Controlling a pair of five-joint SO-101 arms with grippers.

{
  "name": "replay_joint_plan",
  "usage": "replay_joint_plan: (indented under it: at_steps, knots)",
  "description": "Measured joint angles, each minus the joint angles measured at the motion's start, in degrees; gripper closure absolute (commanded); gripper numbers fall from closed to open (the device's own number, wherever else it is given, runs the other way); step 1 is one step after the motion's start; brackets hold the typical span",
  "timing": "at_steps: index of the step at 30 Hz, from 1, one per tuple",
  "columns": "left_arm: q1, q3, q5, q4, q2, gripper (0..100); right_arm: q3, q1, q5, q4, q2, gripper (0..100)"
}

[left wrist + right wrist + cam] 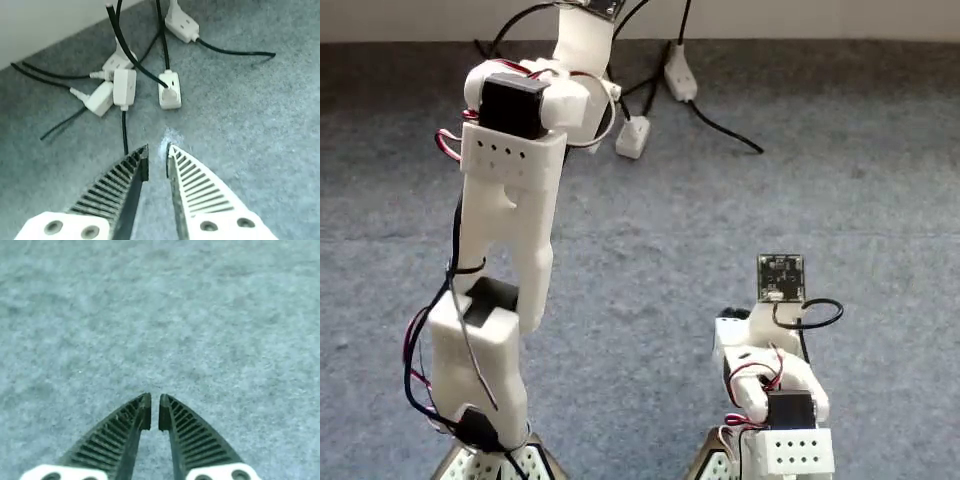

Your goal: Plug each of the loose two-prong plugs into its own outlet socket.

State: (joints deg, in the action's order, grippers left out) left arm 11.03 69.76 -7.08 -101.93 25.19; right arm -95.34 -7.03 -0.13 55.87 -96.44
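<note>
Left gripper (pixel 157 150) hangs just short of a lone white socket block (pixel 169 90), its ribbed jaws parted by a narrow gap and empty. Beside that block, the left wrist view shows three clustered plug bodies (pixel 124 86) on black cords (pixel 124 132). The high view hides these under the outstretched arm (pixel 510 200). It does show the block and, beyond it, a further white piece (pixel 679 72). One cord ends at the block's face; whether prongs sit inside I cannot tell. Right gripper (pixel 154 412), well apart from the block, is all but closed on nothing above grey carpet (pixel 200 315).

Grey carpet (pixel 250 130) carries white plugs (pixel 124 87), sockets (pixel 182 24) and black cords (pixel 235 51).
</note>
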Motion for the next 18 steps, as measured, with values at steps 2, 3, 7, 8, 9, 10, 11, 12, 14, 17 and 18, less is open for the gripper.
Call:
replay_joint_plan:
  at_steps: [2, 3, 7, 8, 9, 10, 11, 12, 14, 17, 18]
  knots:
    - [0.0, -10.6, 1.7, 0.0, -6.8, 93, 0.0, -1.5, 0.0, 0.3, 0.0, 94.7]
    - [0.0, -15.9, 2.4, 0.0, -10.4, 93, 0.0, -1.8, 0.0, 0.4, 0.0, 94.7]
    - [0.0, -36.7, 5.0, 0.0, -25.9, 93, 0.0, -1.8, 0.0, 2.4, 0.0, 94.7]
    - [0.0, -41.3, 5.7, 0.0, -29.7, 93, -0.2, -1.5, 0.0, 2.9, 0.0, 94.7]
    - [-0.3, -46.0, 6.3, 0.0, -33.2, 93, -0.3, -1.4, 0.0, 3.3, 0.0, 94.7]
    - [-0.4, -50.9, 6.9, 0.4, -36.9, 93, -0.3, -1.3, 0.0, 3.5, 0.0, 94.7]
    - [-0.7, -56.0, 7.1, 1.6, -40.3, 93, -0.3, -1.4, 0.0, 3.5, 0.0, 94.7]
    - [-0.9, -61.0, 7.2, 3.0, -43.4, 93, -0.3, -1.4, 0.0, 3.5, 0.0, 94.7]
    - [-1.2, -72.2, 7.3, 7.3, -49.4, 93, -0.3, -1.4, 0.0, 3.5, 0.0, 94.7]
    - [-2.3, -90.6, 7.4, 16.6, -58.2, 93, -0.3, -1.4, 0.0, 3.5, 0.0, 94.7]
    - [-2.5, -96.8, 7.4, 19.9, -61.2, 92, -0.3, -1.4, 0.0, 3.5, 0.0, 94.7]
